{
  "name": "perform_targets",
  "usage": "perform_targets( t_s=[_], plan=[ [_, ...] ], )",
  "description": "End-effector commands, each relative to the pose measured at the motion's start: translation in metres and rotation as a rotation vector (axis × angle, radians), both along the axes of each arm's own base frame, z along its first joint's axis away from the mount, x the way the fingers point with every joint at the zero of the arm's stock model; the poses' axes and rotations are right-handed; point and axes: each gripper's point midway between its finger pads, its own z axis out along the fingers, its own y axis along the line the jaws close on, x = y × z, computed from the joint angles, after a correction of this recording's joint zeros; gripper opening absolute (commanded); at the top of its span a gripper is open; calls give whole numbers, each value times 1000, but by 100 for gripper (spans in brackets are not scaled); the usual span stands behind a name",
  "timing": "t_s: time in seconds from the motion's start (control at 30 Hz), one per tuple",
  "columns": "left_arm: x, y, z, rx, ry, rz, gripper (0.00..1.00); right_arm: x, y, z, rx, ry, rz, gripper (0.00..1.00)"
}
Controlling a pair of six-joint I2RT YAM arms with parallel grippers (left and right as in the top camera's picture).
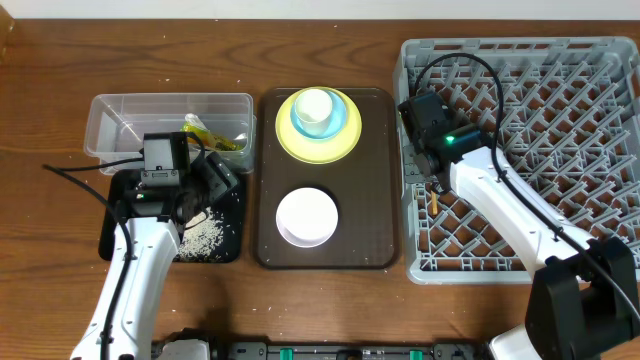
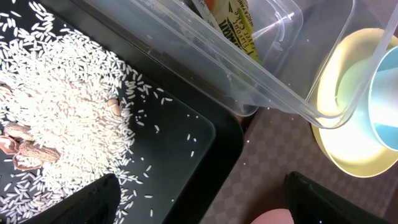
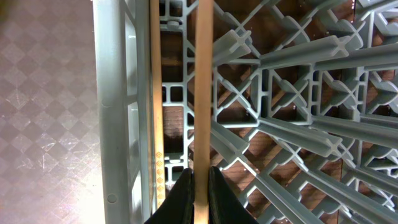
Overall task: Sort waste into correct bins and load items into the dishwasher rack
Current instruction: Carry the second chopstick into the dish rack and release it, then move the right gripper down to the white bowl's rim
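Observation:
My left gripper (image 1: 193, 187) is open and empty, low over the black tray (image 1: 120, 240), which holds pale rice grains (image 1: 205, 235). In the left wrist view the fingers (image 2: 199, 208) straddle the tray's right rim (image 2: 227, 155), with the rice (image 2: 62, 112) to the left. The green-and-orange wrapper (image 2: 239, 28) lies in the clear tub (image 1: 110, 115). My right gripper (image 3: 200, 186) is shut on a wooden chopstick (image 3: 203, 93) inside the grey rack (image 1: 530, 150) by its left wall. The second chopstick (image 3: 157, 93) lies along that wall. No tissue shows.
A brown serving tray (image 1: 270, 180) in the middle carries a yellow plate (image 1: 345, 145) with a light blue bowl (image 1: 340, 112) and white cup (image 1: 314, 105) stacked on it, and a white bowl (image 1: 307, 217) nearer me. Brown scraps (image 2: 18, 146) lie among the rice.

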Motion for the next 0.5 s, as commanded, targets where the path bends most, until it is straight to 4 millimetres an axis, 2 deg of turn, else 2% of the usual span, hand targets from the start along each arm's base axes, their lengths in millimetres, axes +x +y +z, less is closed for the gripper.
perform_targets(
  t_s=[0.0,0.47],
  plan=[
    [-1,1,0,-5,-1,6,87,0,-4,-2,-7,5,1,8],
    [-1,1,0,-5,-1,6,87,0,-4,-2,-7,5,1,8]
  ],
)
